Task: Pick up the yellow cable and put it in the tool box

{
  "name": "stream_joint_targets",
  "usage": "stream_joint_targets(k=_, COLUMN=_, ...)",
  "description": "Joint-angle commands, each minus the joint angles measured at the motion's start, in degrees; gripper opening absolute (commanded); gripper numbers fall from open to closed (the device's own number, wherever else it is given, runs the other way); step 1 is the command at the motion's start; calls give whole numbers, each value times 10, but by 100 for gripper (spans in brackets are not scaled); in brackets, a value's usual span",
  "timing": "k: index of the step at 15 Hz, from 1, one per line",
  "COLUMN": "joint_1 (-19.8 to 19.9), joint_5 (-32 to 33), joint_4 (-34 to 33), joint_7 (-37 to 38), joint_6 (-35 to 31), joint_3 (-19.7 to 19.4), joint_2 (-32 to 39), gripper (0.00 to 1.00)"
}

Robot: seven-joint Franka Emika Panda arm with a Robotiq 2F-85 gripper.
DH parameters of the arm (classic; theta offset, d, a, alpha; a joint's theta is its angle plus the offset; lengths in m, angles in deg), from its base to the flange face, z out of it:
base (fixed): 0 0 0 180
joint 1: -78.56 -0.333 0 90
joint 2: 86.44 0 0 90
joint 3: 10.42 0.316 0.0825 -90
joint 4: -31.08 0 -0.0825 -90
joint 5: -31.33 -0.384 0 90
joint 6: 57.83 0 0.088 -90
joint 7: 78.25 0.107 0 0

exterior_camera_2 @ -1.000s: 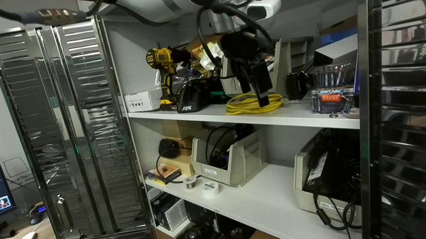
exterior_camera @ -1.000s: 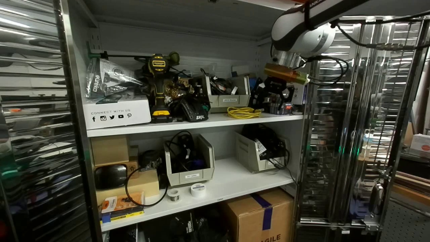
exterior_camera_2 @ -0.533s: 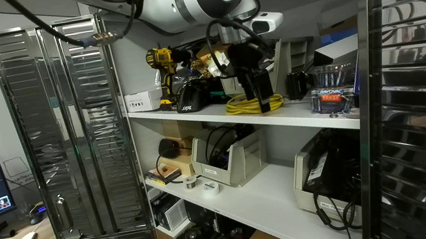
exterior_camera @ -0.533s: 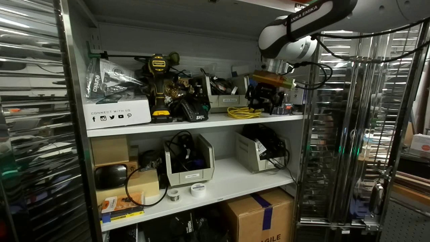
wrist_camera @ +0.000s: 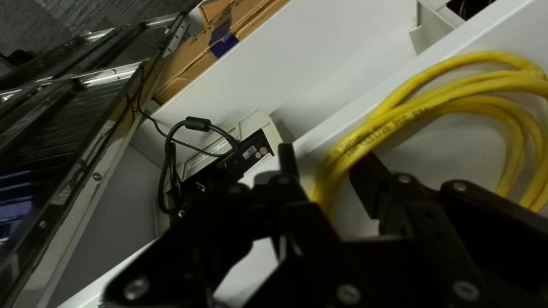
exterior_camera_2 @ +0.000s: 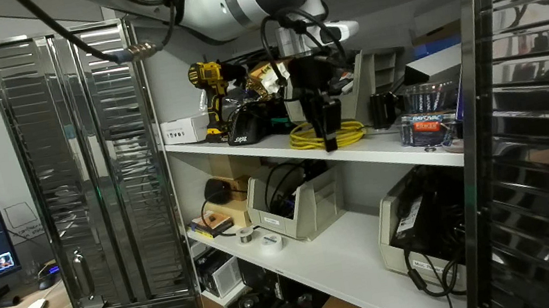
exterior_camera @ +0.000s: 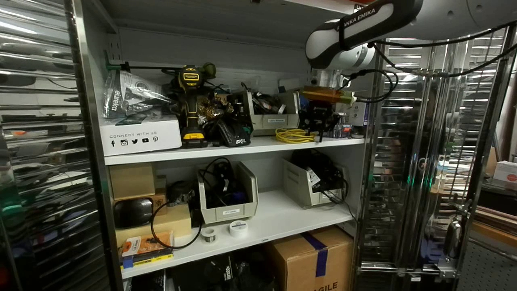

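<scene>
One white cabinet (exterior_camera: pixel 210 44) with louvred metal doors (exterior_camera_2: pixel 33 155) fills much of both exterior views. The Franka Emika Panda arm (exterior_camera: pixel 369 20) enters along the top and extends over the upper shelf (exterior_camera: pixel 258 144). Below the middle shelf (exterior_camera: pixel 278 208) stands a cardboard box (exterior_camera: pixel 299 266) with a strip of blue tape (exterior_camera: pixel 322 258); on the upper shelf, a white carton (exterior_camera: pixel 141 139) printed CONNECT WITH US. Two grey plastic bins (exterior_camera: pixel 230 218) hold dark cords (exterior_camera: pixel 224 173) on the middle shelf; a third bin (exterior_camera: pixel 264 126) stands on the upper shelf. Just beside the carton, a yellow-and-black cordless drill (exterior_camera: pixel 190 101) stands upright. The Robotiq gripper (wrist_camera: pixel 324 164) points downward, closing, its two black fingers (wrist_camera: pixel 287 158) parted. Coiled in loose loops, the yellow cable (wrist_camera: pixel 398 122) rests on the upper shelf, in front of the third bin. In the wrist view a bundle of its strands shows between the fingers; a strip of shelf separates the bundle from the finger nearer the front edge, while contact with the other finger cannot be told. Near the coil but apart from it sits a RAYOVAC battery pack (exterior_camera_2: pixel 426 127). Last, a white tape roll (exterior_camera: pixel 238 231) and a wire spool (exterior_camera: pixel 209 237) lie on the middle shelf.
</scene>
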Motion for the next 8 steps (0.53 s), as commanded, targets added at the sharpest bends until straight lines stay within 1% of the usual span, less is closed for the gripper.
stream_joint_targets(k=1, joint_1=-10, joint_5=32, joint_4=-26, joint_7=5, joint_6=24, joint_3=-5, joint_2=16, gripper=8)
stream_joint_targets(k=3, joint_1=-14, joint_5=40, joint_4=-12, joint_7=8, joint_6=9, joint_3=-4, joint_2=7, gripper=0)
stream_joint_targets(k=6, joint_1=-19, joint_5=50, joint_4=27, joint_7=11, joint_6=-27, joint_3=-4, joint_2=-22, gripper=5)
stream_joint_targets(k=8, joint_1=-24, joint_5=62, joint_4=81, joint_7=21, joint_6=-87, joint_3=-5, joint_2=-58, gripper=5)
